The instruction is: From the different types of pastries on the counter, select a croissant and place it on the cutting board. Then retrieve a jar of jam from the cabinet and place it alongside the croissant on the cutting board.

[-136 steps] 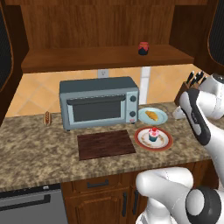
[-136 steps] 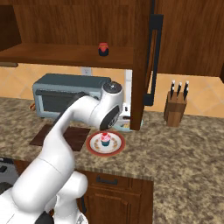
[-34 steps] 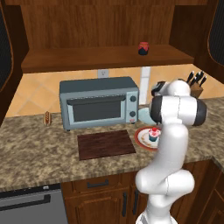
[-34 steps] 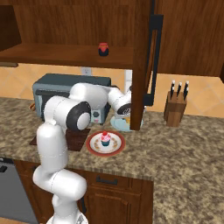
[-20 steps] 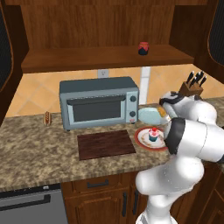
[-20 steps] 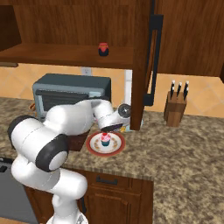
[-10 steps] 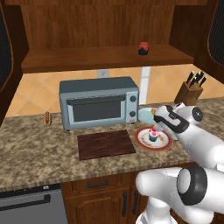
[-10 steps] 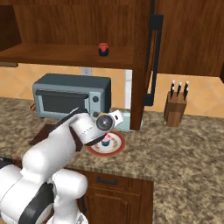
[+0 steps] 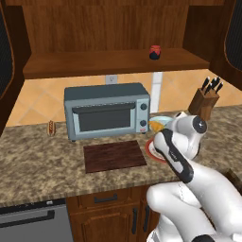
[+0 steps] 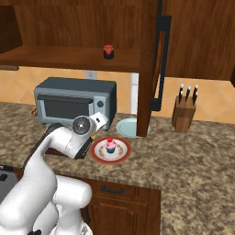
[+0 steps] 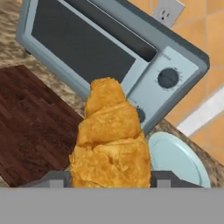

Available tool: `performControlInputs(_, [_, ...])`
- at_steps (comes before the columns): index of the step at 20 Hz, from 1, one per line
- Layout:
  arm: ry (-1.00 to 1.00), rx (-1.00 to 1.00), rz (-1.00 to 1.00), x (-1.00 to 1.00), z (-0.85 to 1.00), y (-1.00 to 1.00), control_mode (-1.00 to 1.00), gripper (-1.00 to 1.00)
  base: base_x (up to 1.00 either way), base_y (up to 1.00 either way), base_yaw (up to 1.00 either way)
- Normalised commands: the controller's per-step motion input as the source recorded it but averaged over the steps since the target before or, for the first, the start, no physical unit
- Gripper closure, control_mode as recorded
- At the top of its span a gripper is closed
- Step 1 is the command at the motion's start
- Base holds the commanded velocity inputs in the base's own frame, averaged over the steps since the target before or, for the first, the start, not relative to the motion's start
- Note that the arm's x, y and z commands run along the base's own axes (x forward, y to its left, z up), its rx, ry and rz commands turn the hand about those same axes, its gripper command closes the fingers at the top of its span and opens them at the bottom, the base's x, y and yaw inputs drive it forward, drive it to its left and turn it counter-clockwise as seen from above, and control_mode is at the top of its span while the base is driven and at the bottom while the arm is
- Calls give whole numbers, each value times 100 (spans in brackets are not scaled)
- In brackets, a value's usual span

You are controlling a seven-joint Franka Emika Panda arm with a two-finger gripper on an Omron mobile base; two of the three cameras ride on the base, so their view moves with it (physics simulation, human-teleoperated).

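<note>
In the hand view the golden croissant stands between my two fingertips, and my gripper is shut on it. It hangs just above the counter, between the toaster oven's right end and an empty pale blue plate. The dark wooden cutting board lies to the left of the croissant in that view. From the left base the croissant peeks out beside my arm, to the right of the cutting board. The jar of jam stands on the cabinet shelf. A pink-frosted cupcake sits on a red plate.
A grey toaster oven stands directly behind the board. A hot-dog-like bun lies left of it. A knife block is at the right, past a dark vertical cabinet post. My folded arm covers the board's right side.
My arm has folded down and swung left toward the board. The croissant has come off the pale blue plate with the gripper shut on it.
</note>
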Motion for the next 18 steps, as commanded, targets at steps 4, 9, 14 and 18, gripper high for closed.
performControlInputs(4, [13, -12, 12, -18, -7, 100, -100, 100, 0, 0, 0])
performControlInputs(9, [9, -10, 13, -3, -10, 100, -100, 100, 0, 0, 0])
performControlInputs(14, [5, -6, 12, 0, -9, 100, -100, 100, 0, 0, 0])
performControlInputs(18, [6, -5, 9, 3, -2, 78, -100, 100, 0, 0, 0])
